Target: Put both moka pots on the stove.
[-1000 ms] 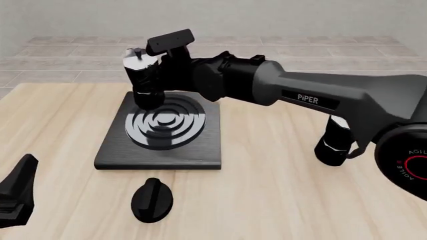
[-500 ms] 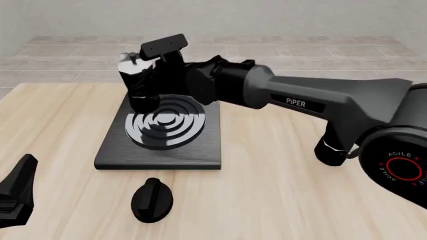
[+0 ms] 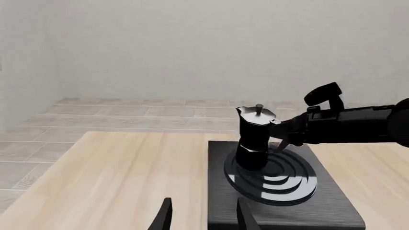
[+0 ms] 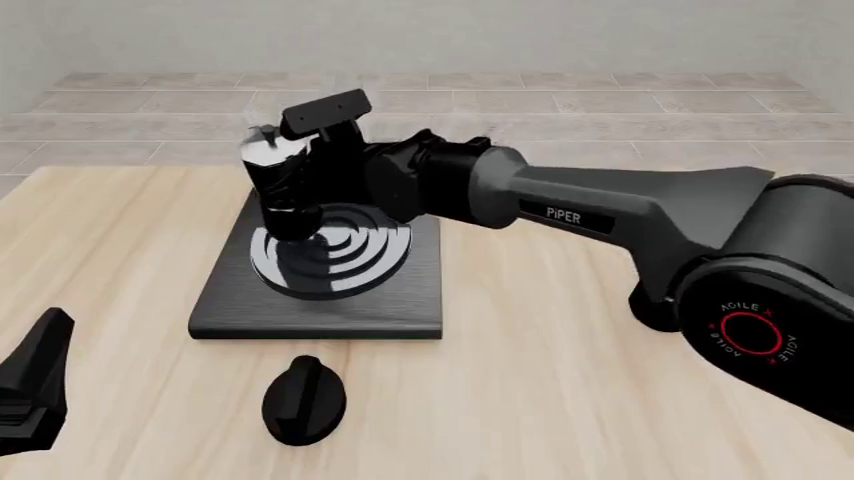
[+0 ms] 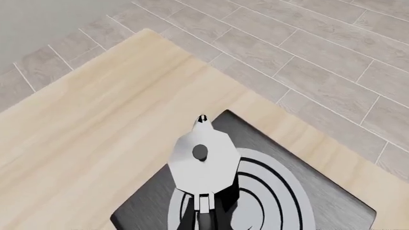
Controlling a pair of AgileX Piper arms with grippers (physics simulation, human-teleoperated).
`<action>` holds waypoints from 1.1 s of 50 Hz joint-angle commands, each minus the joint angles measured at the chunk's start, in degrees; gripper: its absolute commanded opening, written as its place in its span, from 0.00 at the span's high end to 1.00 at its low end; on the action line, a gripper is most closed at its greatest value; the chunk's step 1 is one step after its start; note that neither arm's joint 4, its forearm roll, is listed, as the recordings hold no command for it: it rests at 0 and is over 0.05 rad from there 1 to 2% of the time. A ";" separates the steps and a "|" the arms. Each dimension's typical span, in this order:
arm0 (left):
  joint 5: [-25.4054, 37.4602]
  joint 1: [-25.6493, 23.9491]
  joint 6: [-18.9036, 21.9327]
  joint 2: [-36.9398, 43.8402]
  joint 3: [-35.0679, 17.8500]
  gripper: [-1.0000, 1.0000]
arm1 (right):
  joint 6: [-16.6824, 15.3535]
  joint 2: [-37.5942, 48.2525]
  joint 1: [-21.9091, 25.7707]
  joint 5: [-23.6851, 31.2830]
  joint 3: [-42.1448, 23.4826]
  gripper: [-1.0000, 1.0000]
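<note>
A black moka pot (image 4: 280,180) with a silvery lid (image 5: 204,163) stands upright over the rear left part of the ring burner (image 4: 340,262) on the black stove (image 4: 400,300). My right gripper (image 4: 320,178) is shut on the pot's handle side, also seen in the left wrist view as the right gripper (image 3: 282,139) beside the pot (image 3: 254,143). I cannot tell whether the base touches the burner. The second moka pot (image 4: 650,308) is mostly hidden behind my right arm. My left gripper (image 3: 203,219) is open and holds nothing, low at the table's near left (image 4: 34,385).
A flat black round knob (image 4: 304,400) lies on the wooden table (image 4: 120,250) in front of the stove. My right arm (image 4: 601,215) stretches across the table from the right. A tiled floor lies beyond the far table edge.
My right gripper has lowered the moka pot toward the burner's rear left. The right arm has swung forward and now covers most of the second pot. The left gripper has not moved.
</note>
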 commanded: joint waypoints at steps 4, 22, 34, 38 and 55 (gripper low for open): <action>0.32 0.08 -0.06 -0.01 -0.25 0.00 | 0.53 -0.20 -0.02 -0.88 -1.45 1.00; 0.19 0.07 -0.15 0.01 -0.04 0.00 | 1.22 0.62 0.35 -1.44 -0.43 1.00; 0.29 0.09 -0.16 0.01 -0.15 0.00 | 1.40 1.57 0.37 -2.09 0.28 1.00; 0.21 0.09 -0.19 0.02 -0.05 0.00 | 1.42 1.84 0.58 -2.03 0.20 1.00; 0.41 0.04 -0.15 0.02 -0.23 0.00 | 1.55 1.78 1.05 -1.42 -0.16 0.00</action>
